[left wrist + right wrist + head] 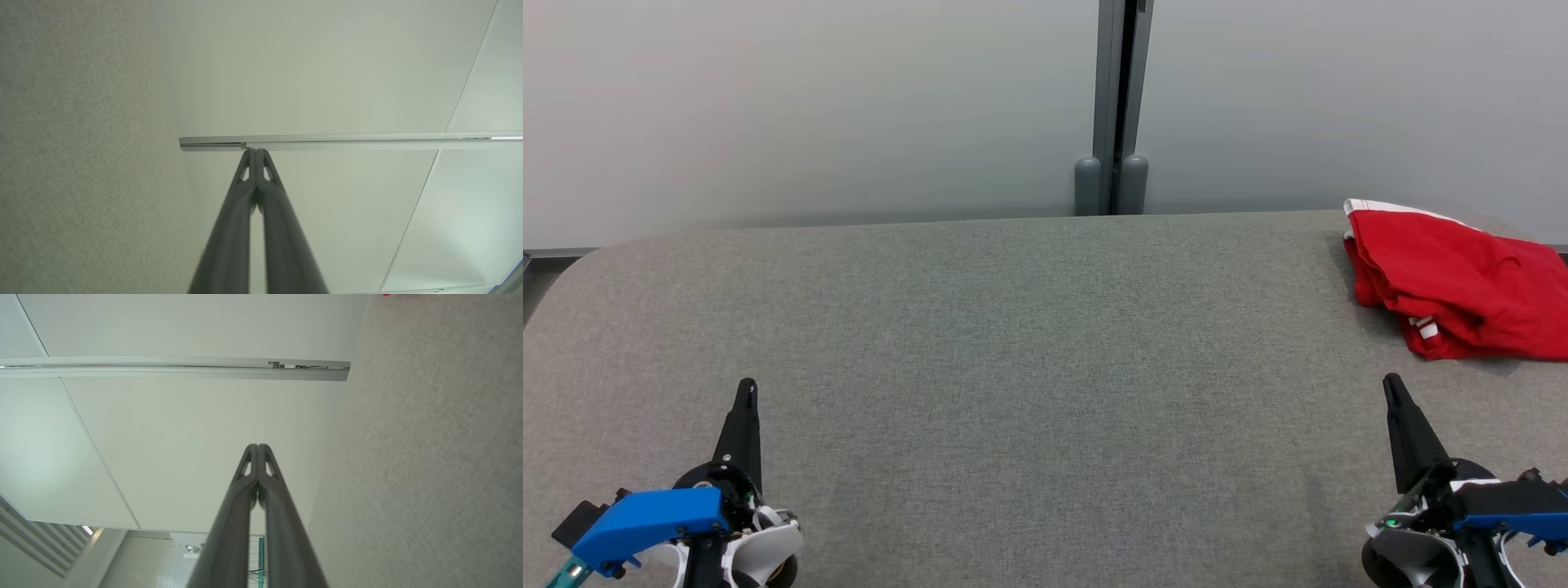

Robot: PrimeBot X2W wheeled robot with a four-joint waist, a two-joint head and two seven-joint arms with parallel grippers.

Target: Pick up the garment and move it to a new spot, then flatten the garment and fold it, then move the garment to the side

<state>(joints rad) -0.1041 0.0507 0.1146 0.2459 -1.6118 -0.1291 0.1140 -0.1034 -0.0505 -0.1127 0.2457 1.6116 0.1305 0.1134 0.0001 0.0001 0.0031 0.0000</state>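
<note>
The garment point(1462, 286) is a red piece with white trim, lying loosely folded at the far right of the grey table point(1029, 351), partly cut off by the head view's right edge. My left gripper point(747, 386) rests shut at the lower left, far from the cloth. At the lower right my right gripper point(1392, 382) is also shut, a short way in front of the garment and apart from it. In the left wrist view the left gripper point(256, 152) has its fingertips pressed together and holds nothing. The right gripper point(258, 446) looks the same in its own view.
A pale wall with a grey vertical post point(1112, 106) stands right behind the table's far edge. The table's rounded left corner point(580, 261) shows at the left. Both wrist views look along the grey tabletop point(73, 163) toward wall panels.
</note>
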